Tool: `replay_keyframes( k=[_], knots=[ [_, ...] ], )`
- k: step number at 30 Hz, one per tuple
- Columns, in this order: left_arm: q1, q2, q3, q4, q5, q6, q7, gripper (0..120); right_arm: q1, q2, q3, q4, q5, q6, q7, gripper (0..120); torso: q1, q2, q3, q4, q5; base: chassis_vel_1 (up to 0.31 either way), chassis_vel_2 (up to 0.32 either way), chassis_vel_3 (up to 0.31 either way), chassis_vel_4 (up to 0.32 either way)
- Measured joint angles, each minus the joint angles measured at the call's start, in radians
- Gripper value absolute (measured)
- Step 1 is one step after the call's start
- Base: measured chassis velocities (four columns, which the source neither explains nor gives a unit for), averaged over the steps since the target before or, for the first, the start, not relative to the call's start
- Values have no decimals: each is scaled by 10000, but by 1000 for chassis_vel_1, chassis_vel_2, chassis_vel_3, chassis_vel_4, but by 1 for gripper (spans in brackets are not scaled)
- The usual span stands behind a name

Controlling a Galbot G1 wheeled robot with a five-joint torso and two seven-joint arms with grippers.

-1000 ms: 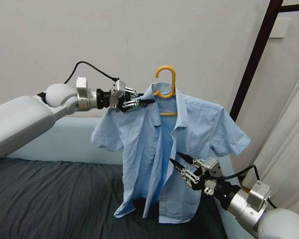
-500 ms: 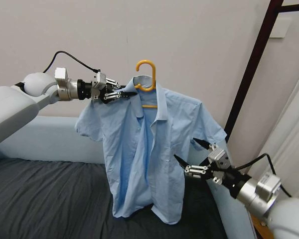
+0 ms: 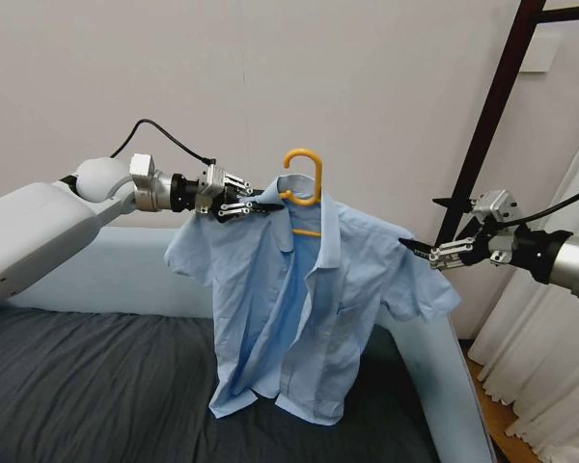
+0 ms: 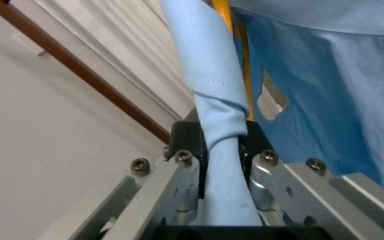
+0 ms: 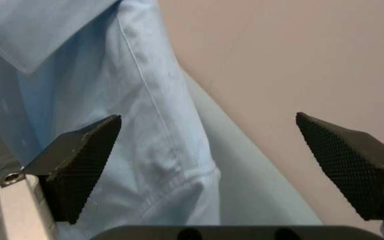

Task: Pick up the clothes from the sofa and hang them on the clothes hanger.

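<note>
Above the right end of a dark-seated sofa (image 3: 87, 386), a light blue short-sleeved shirt (image 3: 309, 309) hangs open-fronted on a yellow hanger (image 3: 307, 174), held up in the air against a pale wall.

In the head view, the left arm reaches in from the left edge. The left gripper (image 3: 268, 202) meets the shirt at the collar, beside the hanger's hook. The left wrist view adds the detail the head view lacks: the left gripper (image 4: 220, 150) is clenched on a bunched fold of the shirt (image 4: 325, 75), with the cloth pinched tight between both fingers. The yellow hanger (image 4: 244, 70) runs just behind that fold. A brown pole (image 4: 78, 75) slants across the wall beyond.

Further right in the head view, the right gripper (image 3: 419, 222) sits at the shirt's far shoulder, in front of the dark pole (image 3: 489, 125). The right wrist view shows the right gripper (image 5: 212, 155) spread wide and holding nothing. The shirt's sleeve (image 5: 78, 75) lies beyond one pad (image 5: 78, 165); whether they touch cannot be told.
</note>
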Motion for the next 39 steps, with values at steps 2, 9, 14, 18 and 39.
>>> replay_keyframes(
  k=[2,9,14,18,39],
  knots=[
    [48,-82,-22,-35,17,-4,7,8,-5,-147,22,34,41,-47,-29,100,0,0,0,1,-3,0,0,0,0],
    [299,-168,-203,-401,-132,0,-79,8,-224,-829,106,260,736,-180,-26,100,0,0,0,-9,1,0,0,0,0],
    [470,-45,-303,-792,-275,109,-154,8,-273,-879,34,467,1480,-250,153,97,0,0,0,-1,-2,0,0,0,0],
    [582,-11,-346,-1023,-365,187,-220,8,-277,-877,-26,576,1860,-258,224,82,0,0,0,-5,-2,0,0,0,0],
    [703,66,-357,-1196,-291,6,-389,8,-262,-793,-197,822,2549,34,446,11,0,0,0,-5,-2,0,0,0,0]
  ],
)
